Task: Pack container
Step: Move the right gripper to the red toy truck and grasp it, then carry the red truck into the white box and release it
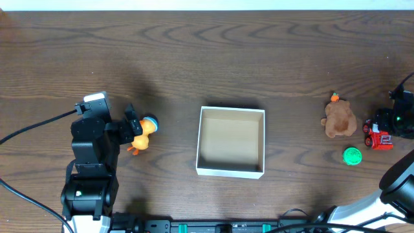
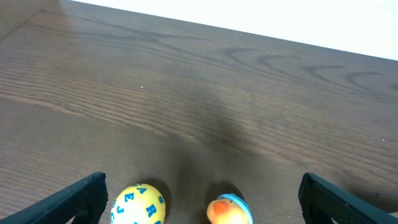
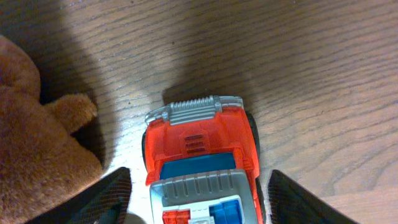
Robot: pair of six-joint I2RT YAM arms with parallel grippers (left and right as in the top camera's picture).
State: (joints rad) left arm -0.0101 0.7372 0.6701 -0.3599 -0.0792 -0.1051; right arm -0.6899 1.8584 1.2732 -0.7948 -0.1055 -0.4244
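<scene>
Container (image 1: 231,142) sat mid-table with its opening upward. It was square with no long axis, its walls parallel to the table edges. Left gripper (image 2: 202,186), well to its left, had fingers (image 2: 81,199) spread wide high above a duck toy (image 1: 141,136). Right gripper (image 3: 199,180), far right, had fingers (image 3: 109,199) wide, straddling a red toy truck (image 3: 202,143) with gaps either side.

Dark wood-grain table (image 1: 194,58) fills the view.
Grain sweeps sideways, soft shadows smudge it, and a plain white band (image 2: 249,15) runs beyond the far edge.
</scene>
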